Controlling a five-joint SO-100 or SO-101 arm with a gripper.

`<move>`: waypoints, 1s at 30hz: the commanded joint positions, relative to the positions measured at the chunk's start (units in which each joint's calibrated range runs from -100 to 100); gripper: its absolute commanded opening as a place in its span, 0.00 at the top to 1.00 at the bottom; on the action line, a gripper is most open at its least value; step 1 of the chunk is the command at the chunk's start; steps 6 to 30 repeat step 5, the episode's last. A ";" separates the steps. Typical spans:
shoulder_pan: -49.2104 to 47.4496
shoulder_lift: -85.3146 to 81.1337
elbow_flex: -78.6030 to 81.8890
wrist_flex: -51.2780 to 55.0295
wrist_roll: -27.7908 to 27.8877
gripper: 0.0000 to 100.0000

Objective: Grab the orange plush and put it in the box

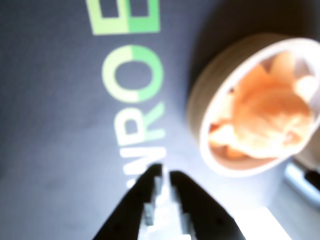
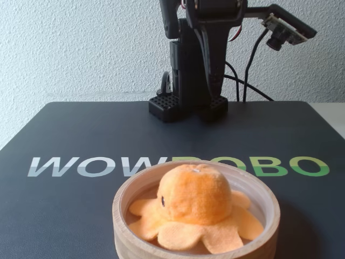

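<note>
Though the plush already sat inside the box, little could go wrong — the gripper, empty with jaws nearly closed, hung above the mat, so only a careless swing might knock the box.

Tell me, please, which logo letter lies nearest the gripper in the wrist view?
The white W, right by the gripper tips; R and O lie farther off.

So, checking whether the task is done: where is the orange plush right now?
The orange plush sits inside the box, low centre in the fixed view, in front of the WOWROBO lettering.
</note>
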 commanded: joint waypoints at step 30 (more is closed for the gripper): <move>0.22 -1.23 -0.08 -0.69 -0.03 0.99</move>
